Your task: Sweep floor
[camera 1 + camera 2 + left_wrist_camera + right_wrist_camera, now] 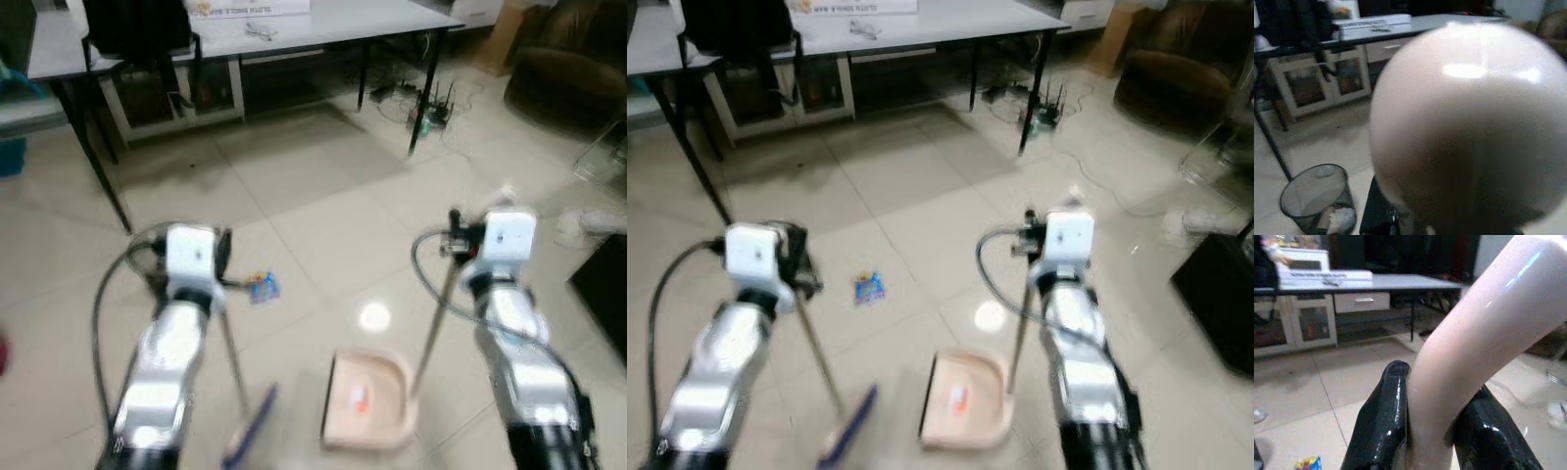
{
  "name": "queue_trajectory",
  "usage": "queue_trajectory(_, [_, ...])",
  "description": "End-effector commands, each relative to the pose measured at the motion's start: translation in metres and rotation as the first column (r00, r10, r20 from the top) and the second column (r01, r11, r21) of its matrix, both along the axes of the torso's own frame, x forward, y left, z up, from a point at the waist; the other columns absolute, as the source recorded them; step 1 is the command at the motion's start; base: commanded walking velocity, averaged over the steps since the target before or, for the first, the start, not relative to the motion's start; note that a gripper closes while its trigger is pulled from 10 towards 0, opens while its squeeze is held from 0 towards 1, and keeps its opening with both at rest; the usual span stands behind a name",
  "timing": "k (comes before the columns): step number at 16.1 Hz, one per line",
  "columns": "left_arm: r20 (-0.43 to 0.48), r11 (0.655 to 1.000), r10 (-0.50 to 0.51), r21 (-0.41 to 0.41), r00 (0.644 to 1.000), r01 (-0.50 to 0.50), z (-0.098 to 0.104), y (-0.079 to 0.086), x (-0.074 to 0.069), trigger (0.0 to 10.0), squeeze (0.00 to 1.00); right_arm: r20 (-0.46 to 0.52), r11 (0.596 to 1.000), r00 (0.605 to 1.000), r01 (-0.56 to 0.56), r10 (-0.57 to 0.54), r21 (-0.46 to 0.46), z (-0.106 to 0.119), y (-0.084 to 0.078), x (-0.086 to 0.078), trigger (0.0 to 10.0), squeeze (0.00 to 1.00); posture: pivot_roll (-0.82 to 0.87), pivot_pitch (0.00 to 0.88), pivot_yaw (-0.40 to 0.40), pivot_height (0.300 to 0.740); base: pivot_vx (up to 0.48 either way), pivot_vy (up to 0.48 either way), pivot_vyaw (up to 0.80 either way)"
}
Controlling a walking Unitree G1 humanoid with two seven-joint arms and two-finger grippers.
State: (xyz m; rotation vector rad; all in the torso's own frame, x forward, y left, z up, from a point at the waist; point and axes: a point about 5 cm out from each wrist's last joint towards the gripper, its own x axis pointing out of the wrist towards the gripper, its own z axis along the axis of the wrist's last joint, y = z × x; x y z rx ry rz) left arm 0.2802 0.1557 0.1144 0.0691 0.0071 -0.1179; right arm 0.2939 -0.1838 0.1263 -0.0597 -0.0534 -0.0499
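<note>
Pale tiled floor [323, 186], with broom and dustpan being held over it.
Right claw [1435, 431] is clamping the dustpan handle [431, 328], which is slanting down to the pink dustpan [367, 397] resting on the tiles with a scrap inside. Left claw [223, 262] is gripping the broom [245, 426], its pole running down and forward to the blue head beside the pan. A colourful wrapper [263, 287] is lying near; a counter [294, 34] and mesh bin [1317, 196] are standing beyond.

No text legible. White flat box [1371, 22] at the back edge of the long grey-topped desk [372, 24] carries one dark printed line, too blurred to read. Small colourful wrapper [263, 287] on the floor: print unreadable.
</note>
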Motion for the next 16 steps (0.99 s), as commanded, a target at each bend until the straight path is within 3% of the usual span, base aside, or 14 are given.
queue_trajectory(1, [0.05,0.999,0.011,0.044,0.999,-0.013,0.011,0.006,0.003,10.0,0.0,0.047,1.0,0.999,-0.013,0.013,0.007,0.011,0.004,0.003,10.0,0.0,0.01,0.021,0.02,0.74,0.0,0.0,0.0])
queue_trajectory(7, [0.106,0.997,0.015,0.071,0.994,-0.023,0.023,0.004,0.009,10.0,0.0,0.033,1.0,0.999,0.011,-0.011,0.011,0.009,0.001,0.003,10.0,0.0,0.01,0.022,0.023,0.74,0.0,0.0,0.0])
queue_trajectory(10, [0.143,0.997,0.024,0.074,0.989,-0.035,0.027,0.004,0.011,10.0,0.0,0.012,0.998,1.0,0.018,-0.018,0.052,0.005,0.002,0.003,10.0,0.0,0.01,0.019,0.025,0.74,0.325,0.0,0.0])
queue_trajectory(16, [0.155,0.996,0.028,0.083,0.988,-0.041,0.029,0.006,0.012,10.0,0.0,0.009,0.999,1.0,0.014,-0.014,0.042,0.002,0.003,0.003,10.0,0.0,0.01,0.008,0.032,0.74,0.423,0.0,-0.15])
